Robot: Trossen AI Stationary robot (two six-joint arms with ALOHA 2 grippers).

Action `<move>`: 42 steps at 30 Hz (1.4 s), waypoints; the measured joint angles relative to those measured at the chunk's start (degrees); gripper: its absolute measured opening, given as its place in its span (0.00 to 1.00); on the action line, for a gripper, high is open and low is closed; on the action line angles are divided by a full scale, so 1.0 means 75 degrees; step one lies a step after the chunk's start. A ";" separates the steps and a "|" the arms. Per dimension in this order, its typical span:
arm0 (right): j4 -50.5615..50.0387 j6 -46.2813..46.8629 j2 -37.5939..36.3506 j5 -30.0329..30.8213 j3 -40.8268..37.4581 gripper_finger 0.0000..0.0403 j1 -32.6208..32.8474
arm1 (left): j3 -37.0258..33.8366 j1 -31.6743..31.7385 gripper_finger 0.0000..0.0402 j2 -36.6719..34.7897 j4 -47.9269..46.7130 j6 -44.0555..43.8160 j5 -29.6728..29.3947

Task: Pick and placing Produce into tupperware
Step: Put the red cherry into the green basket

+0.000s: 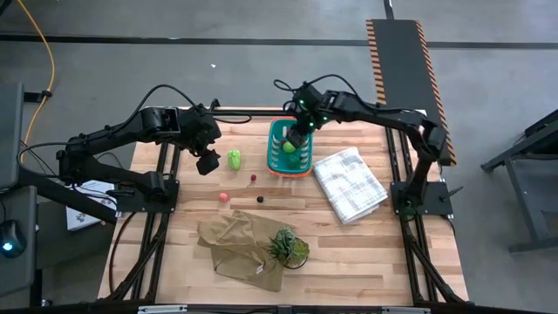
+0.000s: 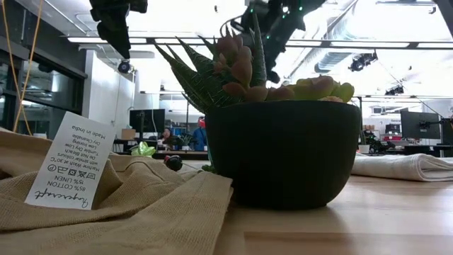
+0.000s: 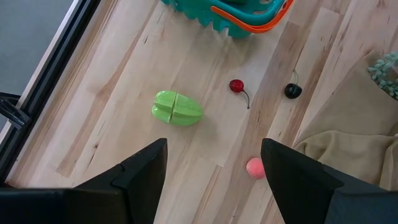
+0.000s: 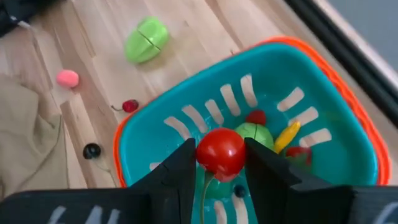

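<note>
The teal tupperware basket (image 1: 281,160) stands at the far middle of the table and holds a green piece (image 4: 255,134), a yellow piece (image 4: 287,134) and small red pieces. My right gripper (image 4: 221,163) hangs over its inside, shut on a red ball (image 4: 221,149). A light green lump (image 3: 177,107), a red cherry (image 3: 236,86), a dark cherry (image 3: 293,91) and a pink ball (image 3: 255,168) lie on the wood left of and nearer than the basket. My left gripper (image 1: 207,161) hovers open above the table, left of the green lump (image 1: 234,159). My right gripper pinches the red ball by two opposite sides (image 4: 203,155) between its two fingers. The fingers slant downward from the table's right side. The ball hangs clear above the inside of the basket, touching nothing else that I can see.
A white checked folded cloth (image 1: 349,183) lies right of the basket. A tan cloth (image 1: 237,244) with a label and a spiky potted plant (image 1: 288,247) sit at the near middle. Bare wood lies between the loose produce and the basket.
</note>
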 joint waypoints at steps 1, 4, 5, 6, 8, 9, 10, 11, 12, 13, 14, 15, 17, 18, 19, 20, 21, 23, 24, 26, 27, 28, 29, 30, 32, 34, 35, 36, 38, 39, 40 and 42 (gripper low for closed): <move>0.0004 0.0018 0.0071 -0.0085 0.0000 0.26 -0.0035 | -0.0001 -0.0002 0.62 -0.0002 -0.0001 -0.0001 -0.0001; -0.0025 0.0165 0.0291 -0.0171 0.0000 0.26 -0.0123 | 0.0000 -0.0001 0.62 0.0001 0.0000 -0.0001 -0.0001; -0.0027 0.0175 0.0357 -0.0174 0.0000 0.26 -0.0146 | -0.0001 -0.0001 0.62 0.0001 -0.0001 -0.0001 -0.0001; -0.0026 0.0176 0.0416 -0.0198 0.0000 0.26 -0.0169 | 0.0000 0.0000 0.62 -0.0001 0.0000 -0.0001 0.0000; -0.0062 0.0181 0.0527 -0.0339 0.0000 0.26 -0.0183 | 0.0001 -0.0003 0.62 0.0001 -0.0003 -0.0001 -0.0001; -0.0055 0.0179 0.0594 -0.0353 0.0000 0.26 -0.0183 | -0.0001 0.0000 0.62 0.0001 -0.0001 -0.0001 -0.0001; -0.0074 0.0187 0.0654 -0.0374 0.0000 0.26 -0.0188 | -0.0002 0.0000 0.62 0.0000 0.0000 -0.0001 -0.0001; -0.0108 0.0193 0.0725 -0.0374 0.0000 0.26 -0.0191 | 0.0001 0.0000 0.62 -0.0002 -0.0003 -0.0001 -0.0001; -0.0091 0.0195 0.0776 -0.0398 0.0000 0.26 -0.0191 | 0.0000 -0.0001 0.62 -0.0001 -0.0001 0.0001 -0.0001; -0.0077 0.0196 0.0831 -0.0431 0.0000 0.26 -0.0191 | 0.0001 0.0000 0.62 0.0001 -0.0002 0.0001 0.0000; -0.0074 0.0196 0.0887 -0.0452 0.0000 0.26 -0.0191 | -0.0001 0.0000 0.62 -0.0002 -0.0002 -0.0001 0.0000; -0.0058 0.0196 0.0944 -0.0477 0.0000 0.26 -0.0191 | 0.0000 0.0000 0.62 -0.0002 0.0000 -0.0001 -0.0001; -0.0037 0.0198 0.1053 -0.0556 0.0000 0.26 -0.0191 | 0.0001 0.0000 0.62 0.0001 -0.0003 -0.0001 -0.0001; 0.0004 0.0193 0.1098 -0.0574 0.0000 0.26 -0.0191 | 0.0001 0.0000 0.62 0.0001 0.0000 -0.0001 -0.0001; 0.0057 0.0187 0.1134 -0.0576 0.0000 0.26 -0.0191 | 0.0001 -0.0003 0.62 0.0001 0.0000 0.0002 0.0001; 0.0085 0.0188 0.1171 -0.0579 0.0000 0.26 -0.0191 | -0.0001 -0.0002 0.62 -0.0001 -0.0003 -0.0001 -0.0001; 0.0089 0.0196 0.1206 -0.0581 0.0000 0.26 -0.0191 | 0.0000 0.0000 0.62 -0.0002 -0.0001 0.0000 -0.0001; 0.0108 0.0196 0.1309 -0.0584 0.0000 0.26 -0.0189 | -0.0001 -0.0002 0.62 0.0000 -0.0002 -0.0001 -0.0001; 0.0096 0.0191 0.1356 -0.0596 0.0000 0.26 -0.0177 | 0.0001 -0.0003 0.62 0.0001 -0.0001 -0.0001 -0.0001; 0.0114 0.0179 0.1435 -0.0646 0.0000 0.26 -0.0168 | -0.0001 0.0000 0.62 0.0001 0.0000 0.0000 -0.0001; 0.0152 0.0181 0.1457 -0.0678 0.0000 0.26 -0.0150 | 0.0001 0.0000 0.62 0.0001 0.0000 -0.0001 -0.0001; 0.0176 0.0179 0.1473 -0.0688 0.0000 0.26 -0.0124 | 0.0001 0.0000 0.62 0.0000 0.0000 -0.0001 -0.0001; 0.0202 0.0175 0.1487 -0.0678 0.0000 0.26 -0.0090 | -0.0002 0.0000 0.62 -0.0002 0.0000 0.0000 -0.0001; 0.0214 0.0156 0.1504 -0.0621 0.0000 0.26 -0.0062 | 0.0000 -0.0002 0.62 0.0001 0.0000 -0.0001 -0.0001; 0.0209 0.0037 0.1522 -0.0439 0.0000 0.26 0.0000 | 0.0001 -0.0002 0.62 0.0001 -0.0001 -0.0001 -0.0001; 0.0214 -0.0126 0.1525 -0.0271 0.0000 0.26 0.0063 | 0.0001 0.0000 0.62 0.0001 -0.0001 0.0000 -0.0001; 0.0220 -0.0200 0.1525 -0.0201 0.0000 0.26 0.0090 | 0.0001 0.0000 0.62 0.0001 -0.0001 0.0001 0.0000; 0.0216 -0.0231 0.1525 -0.0156 0.0000 0.26 0.0115 | 0.0001 -0.0003 0.62 -0.0002 0.0000 -0.0001 -0.0001; 0.0211 -0.0395 0.1525 -0.0111 0.0000 0.26 0.0147 | 0.0000 -0.0003 0.62 -0.0002 0.0000 -0.0001 0.0001; 0.0213 -0.0504 0.1542 -0.0097 0.0000 0.26 0.0175 | 0.0000 -0.0002 0.62 0.0001 0.0000 -0.0001 -0.0001; 0.0205 -0.0619 0.1561 -0.0075 0.0000 0.26 0.0195 | -0.0001 0.0000 0.62 -0.0001 0.0000 -0.0001 -0.0001; 0.0117 -0.0896 0.1587 -0.0054 0.0000 0.26 0.0225 | -0.0001 -0.0002 0.62 0.0000 0.0000 0.0000 -0.0001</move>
